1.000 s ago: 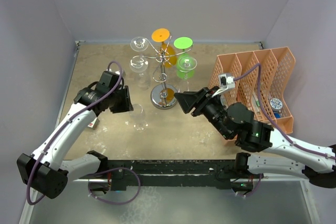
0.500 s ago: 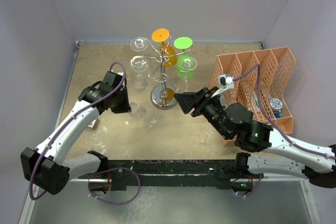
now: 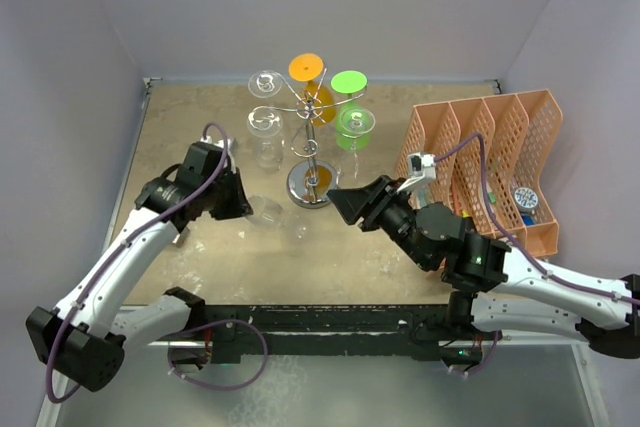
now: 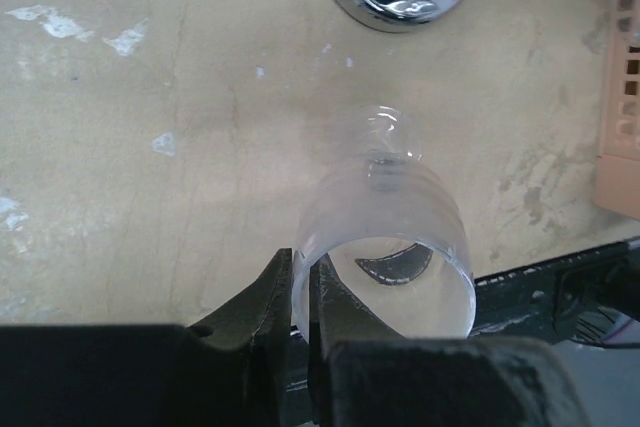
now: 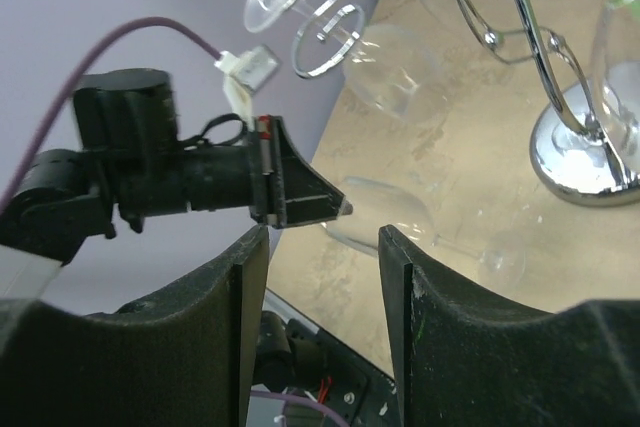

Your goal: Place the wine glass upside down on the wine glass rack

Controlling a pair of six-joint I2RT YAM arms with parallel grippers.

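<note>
Over the scuffed table, left fingers pinched the rim of the tilted wine glass near the wine glass rack, right fingers gaped empty; a slow roll seemed wisest

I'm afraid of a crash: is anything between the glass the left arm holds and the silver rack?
Nothing lies on the table between the wine glass and the wine glass rack. A clear glass already hangs on the rack's left side, facing it, though.

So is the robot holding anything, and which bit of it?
Yes. The left gripper pinches the clear wine glass by the rim of its bowl, so the glass lies tipped on its side. The right gripper is open and holds nothing.
</note>
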